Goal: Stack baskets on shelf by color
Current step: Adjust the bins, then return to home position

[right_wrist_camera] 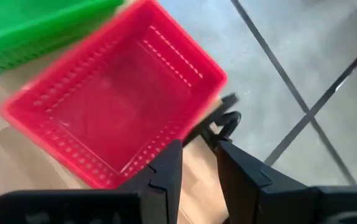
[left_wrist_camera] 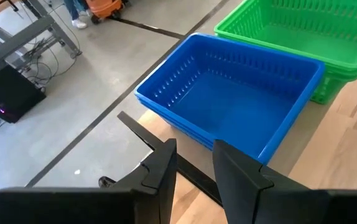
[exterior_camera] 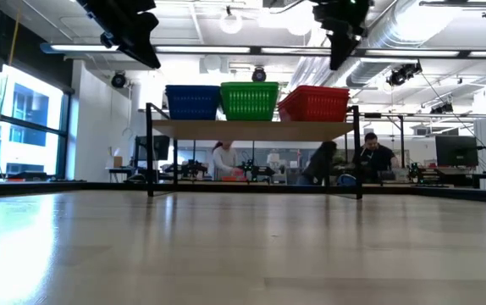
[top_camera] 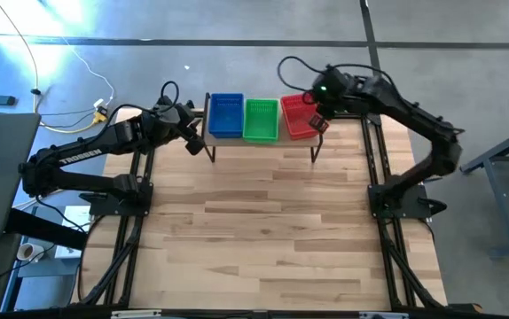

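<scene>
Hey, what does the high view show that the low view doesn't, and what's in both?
Only the high view shows the insides of the baskets, the red stack sitting skewed against the straight blue stack and green stack, and both whole arms, with the left tool by the shelf's blue end and the right tool by the red stack. Only the low view shows the mesh sides and people in the room behind. Both show the three colors side by side on the shelf.
</scene>
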